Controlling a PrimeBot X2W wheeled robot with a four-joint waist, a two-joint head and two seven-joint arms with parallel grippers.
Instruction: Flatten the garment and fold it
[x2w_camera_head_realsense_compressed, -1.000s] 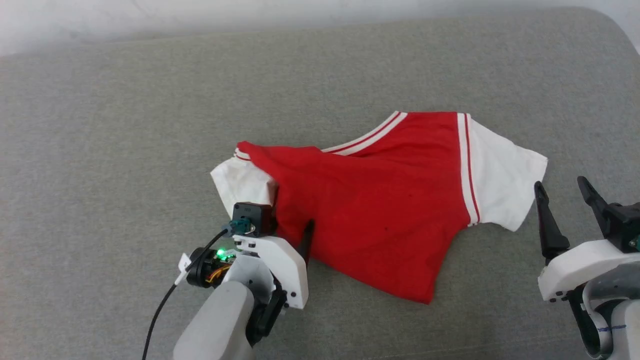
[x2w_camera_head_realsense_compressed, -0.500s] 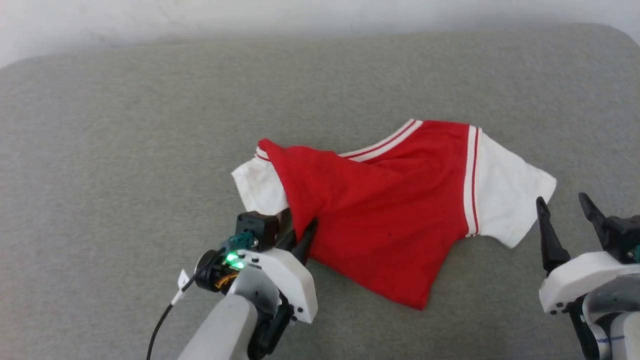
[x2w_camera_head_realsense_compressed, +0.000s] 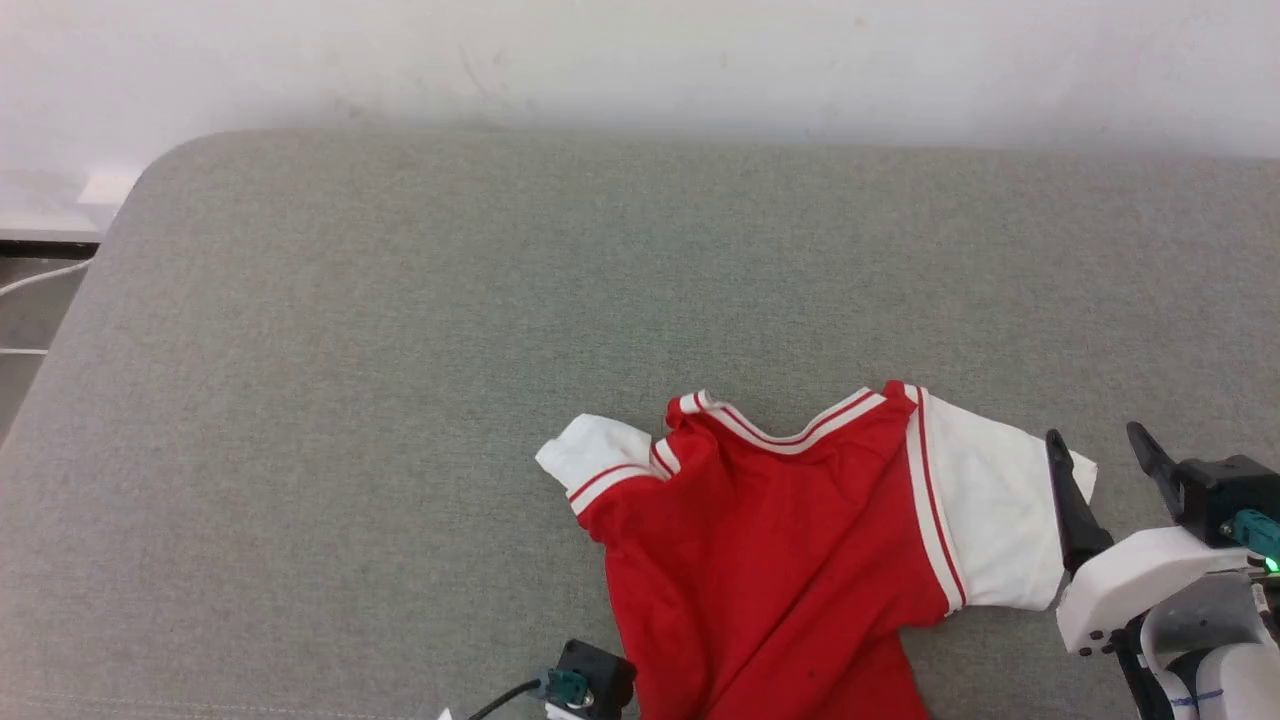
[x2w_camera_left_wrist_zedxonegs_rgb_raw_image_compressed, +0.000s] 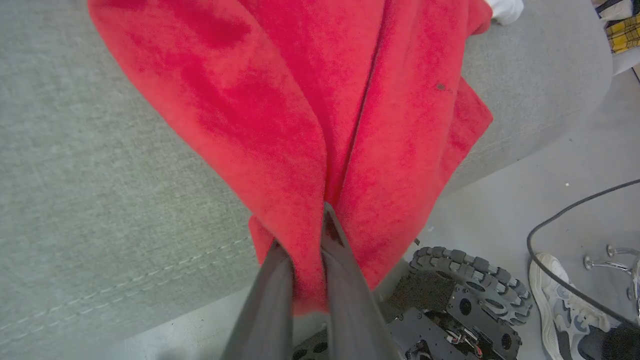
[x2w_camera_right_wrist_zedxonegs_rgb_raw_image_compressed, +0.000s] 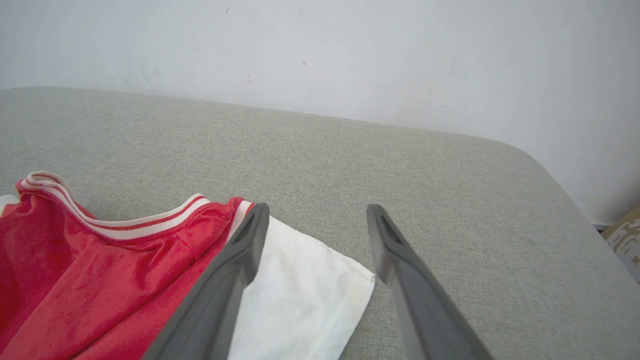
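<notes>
The garment (x2w_camera_head_realsense_compressed: 780, 540), a red shirt with white sleeves and striped trim, lies rumpled on the grey cushion (x2w_camera_head_realsense_compressed: 400, 350), its lower part drawn toward the near edge. In the left wrist view my left gripper (x2w_camera_left_wrist_zedxonegs_rgb_raw_image_compressed: 301, 229) is shut on a bunched fold of the garment's (x2w_camera_left_wrist_zedxonegs_rgb_raw_image_compressed: 280, 100) red fabric, out past the cushion's front edge. My right gripper (x2w_camera_head_realsense_compressed: 1105, 465) stands open just right of the white sleeve (x2w_camera_head_realsense_compressed: 990, 520). In the right wrist view my right gripper (x2w_camera_right_wrist_zedxonegs_rgb_raw_image_compressed: 317, 212) has nothing between its fingers, and its left finger is over the sleeve (x2w_camera_right_wrist_zedxonegs_rgb_raw_image_compressed: 300, 290).
A pale wall (x2w_camera_head_realsense_compressed: 640, 60) backs the cushion, whose left edge (x2w_camera_head_realsense_compressed: 90, 300) drops to a floor with a cable. Below the front edge are my wheeled base (x2w_camera_left_wrist_zedxonegs_rgb_raw_image_compressed: 465, 295), a black cable (x2w_camera_left_wrist_zedxonegs_rgb_raw_image_compressed: 575, 210) and a person's shoe (x2w_camera_left_wrist_zedxonegs_rgb_raw_image_compressed: 565, 300).
My left gripper has shut on the garment's red fabric and pulled it toward the cushion's near edge, straightening the body. The head camera has tilted up. The right gripper stays open.
</notes>
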